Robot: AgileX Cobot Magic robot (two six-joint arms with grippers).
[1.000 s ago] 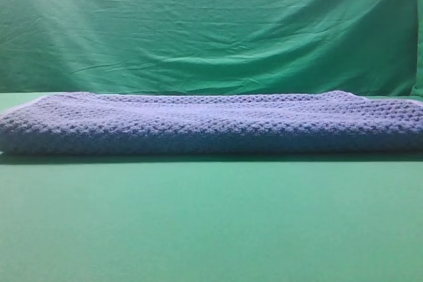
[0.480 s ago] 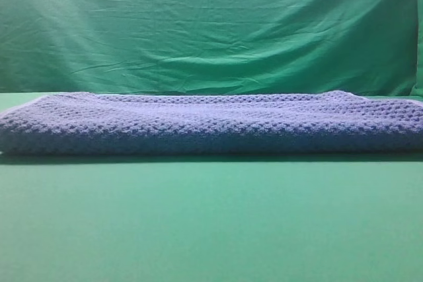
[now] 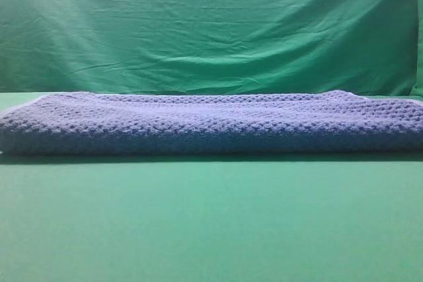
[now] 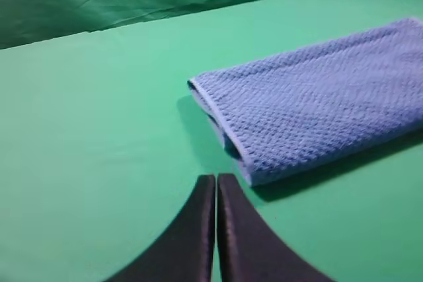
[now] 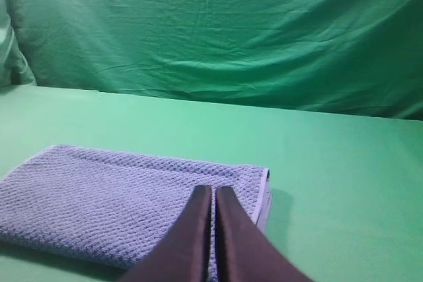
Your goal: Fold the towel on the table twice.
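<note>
The blue-grey waffle-weave towel (image 3: 211, 123) lies folded in layers across the green table (image 3: 211, 222), reaching both side edges of the exterior high view. No gripper shows in that view. In the left wrist view my left gripper (image 4: 216, 179) is shut and empty, hovering just short of the towel's (image 4: 310, 97) near left corner with its pale hem. Seen from the right wrist, my right gripper (image 5: 213, 191) is shut with nothing in it, above the towel's (image 5: 125, 196) right end.
A wrinkled green backdrop cloth (image 3: 211, 24) hangs behind the table. Bare green table surface lies in front of the towel, to its left (image 4: 86, 117) and to its right (image 5: 344, 183).
</note>
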